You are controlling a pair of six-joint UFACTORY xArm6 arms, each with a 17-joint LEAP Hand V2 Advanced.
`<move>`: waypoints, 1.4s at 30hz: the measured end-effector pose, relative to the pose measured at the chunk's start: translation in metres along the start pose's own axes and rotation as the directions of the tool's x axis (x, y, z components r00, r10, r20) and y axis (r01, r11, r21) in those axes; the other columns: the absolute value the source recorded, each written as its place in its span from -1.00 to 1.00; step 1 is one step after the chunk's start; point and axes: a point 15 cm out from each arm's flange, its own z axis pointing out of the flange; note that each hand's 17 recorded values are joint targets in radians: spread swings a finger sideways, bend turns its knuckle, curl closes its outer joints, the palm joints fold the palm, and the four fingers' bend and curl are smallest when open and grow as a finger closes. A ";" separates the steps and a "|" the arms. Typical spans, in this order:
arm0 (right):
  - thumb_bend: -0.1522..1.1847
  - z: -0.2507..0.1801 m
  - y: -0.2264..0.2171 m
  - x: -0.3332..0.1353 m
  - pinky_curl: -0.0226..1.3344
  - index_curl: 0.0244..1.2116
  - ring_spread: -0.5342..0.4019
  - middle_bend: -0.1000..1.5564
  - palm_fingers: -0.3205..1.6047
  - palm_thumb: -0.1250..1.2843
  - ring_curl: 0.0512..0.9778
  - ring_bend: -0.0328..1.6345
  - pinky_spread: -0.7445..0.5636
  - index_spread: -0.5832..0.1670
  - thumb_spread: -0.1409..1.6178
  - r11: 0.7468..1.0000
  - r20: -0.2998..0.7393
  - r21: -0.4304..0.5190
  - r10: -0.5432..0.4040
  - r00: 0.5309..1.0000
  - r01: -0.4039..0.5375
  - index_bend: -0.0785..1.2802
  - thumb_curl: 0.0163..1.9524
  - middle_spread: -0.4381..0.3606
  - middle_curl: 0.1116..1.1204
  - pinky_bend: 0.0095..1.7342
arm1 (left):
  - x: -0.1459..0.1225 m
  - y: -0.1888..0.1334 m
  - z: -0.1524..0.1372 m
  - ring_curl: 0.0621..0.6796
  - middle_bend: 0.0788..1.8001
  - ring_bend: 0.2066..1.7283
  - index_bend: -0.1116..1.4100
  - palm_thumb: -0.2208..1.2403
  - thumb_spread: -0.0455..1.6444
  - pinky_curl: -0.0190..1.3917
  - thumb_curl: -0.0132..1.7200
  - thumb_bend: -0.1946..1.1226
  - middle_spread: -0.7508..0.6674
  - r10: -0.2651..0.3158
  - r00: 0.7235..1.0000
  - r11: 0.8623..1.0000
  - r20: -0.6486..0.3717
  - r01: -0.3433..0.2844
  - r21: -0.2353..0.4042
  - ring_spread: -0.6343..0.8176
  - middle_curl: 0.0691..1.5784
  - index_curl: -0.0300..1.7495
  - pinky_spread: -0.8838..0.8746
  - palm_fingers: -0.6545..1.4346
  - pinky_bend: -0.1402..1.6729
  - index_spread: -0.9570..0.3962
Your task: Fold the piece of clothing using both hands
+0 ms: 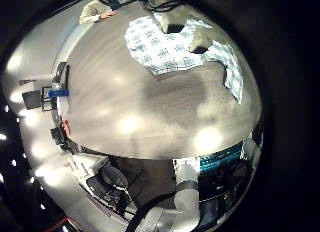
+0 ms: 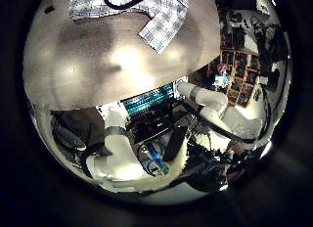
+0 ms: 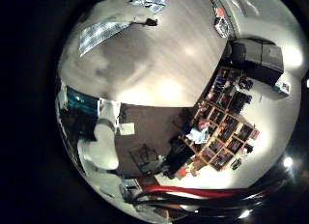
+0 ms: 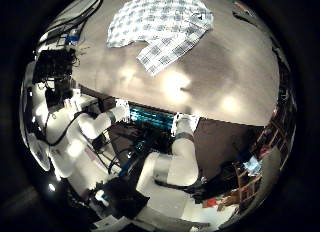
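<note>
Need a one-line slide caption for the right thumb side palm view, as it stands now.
Checked shirt lying spread and partly rumpled on the wooden table, seen from well above, with no robot hand touching it.

Checked shirt (image 4: 160, 32) spread on the wooden table (image 4: 220, 77)

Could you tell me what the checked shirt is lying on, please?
The checked shirt lies spread on the wooden table. Whatever sits beneath the cloth is covered and cannot be seen.

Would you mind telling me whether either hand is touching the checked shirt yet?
Apart. In the right thumb side palm view the checked shirt lies spread on the table, far from the palm, with no fingers on it.
</note>
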 end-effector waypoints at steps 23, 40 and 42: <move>-0.80 0.039 -0.018 0.002 -0.72 -0.58 0.14 -0.53 -0.46 -0.69 -0.69 -0.05 0.75 -0.56 0.37 0.995 0.033 -0.098 0.010 0.999 -0.006 -0.65 -0.74 -0.02 -0.51 -0.07 | -0.063 -0.048 0.045 -0.60 -0.88 -0.39 -0.62 -0.52 0.32 -0.43 -0.66 -0.71 0.31 -0.006 0.997 0.999 0.077 0.002 0.043 0.28 -0.66 -0.54 0.35 -0.19 -0.47 0.22; -0.81 0.065 -0.063 -0.008 -0.73 -0.62 0.08 -0.50 -0.48 -0.67 -0.66 0.00 0.72 -0.49 0.37 0.992 0.091 -0.124 -0.011 0.996 0.022 -0.67 -0.75 -0.01 -0.50 -0.04 | -0.101 -0.163 0.131 -0.58 -0.79 -0.37 -0.59 -0.21 0.36 -0.45 -0.62 -0.72 0.12 0.034 0.997 0.999 0.065 -0.036 0.030 0.13 -0.62 -0.57 0.26 -0.10 -0.48 0.25; -0.81 0.066 -0.063 -0.008 -0.73 -0.62 0.08 -0.50 -0.48 -0.67 -0.65 0.00 0.72 -0.49 0.37 0.992 0.091 -0.124 -0.011 0.996 0.022 -0.67 -0.75 -0.01 -0.50 -0.04 | -0.100 -0.174 0.133 -0.61 -0.72 -0.37 -0.54 -0.18 0.36 -0.47 -0.62 -0.72 0.03 0.029 0.997 0.999 0.070 -0.031 0.030 0.03 -0.59 -0.55 0.20 0.03 -0.51 0.21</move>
